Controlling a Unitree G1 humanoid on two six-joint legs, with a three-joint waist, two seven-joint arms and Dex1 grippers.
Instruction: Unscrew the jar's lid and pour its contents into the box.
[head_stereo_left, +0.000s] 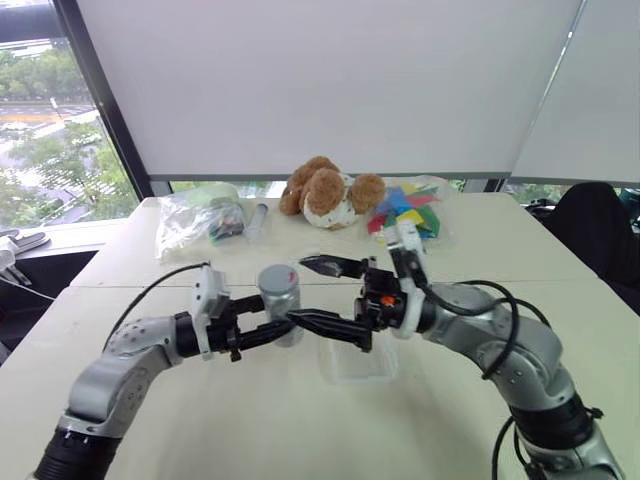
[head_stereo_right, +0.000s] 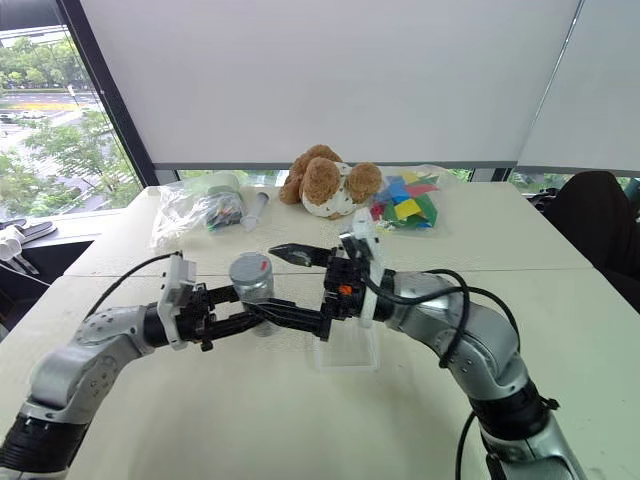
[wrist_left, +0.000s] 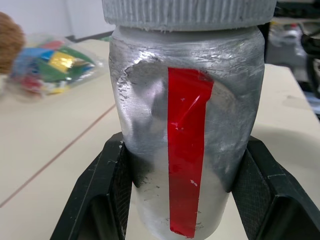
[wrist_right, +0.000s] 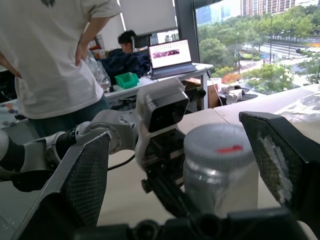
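Nearest me, my left gripper (wrist_left: 177, 200) clamps the dented silver-grey metal jar (wrist_left: 185, 125) with its red stripe, lifted at centre frame. My right gripper (wrist_right: 185, 165) gapes wide just short of the ribbed grey lid (wrist_right: 219, 145); I'd close squarely on its rim before twisting, jar kept upright.

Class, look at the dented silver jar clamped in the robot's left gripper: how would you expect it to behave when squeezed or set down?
The jar looks thin-walled: its side is already dented, so a hard squeeze probably crumples it further. Its smooth metal may slip, though the left gripper has textured pads. Tall and narrow, it could tip or roll.
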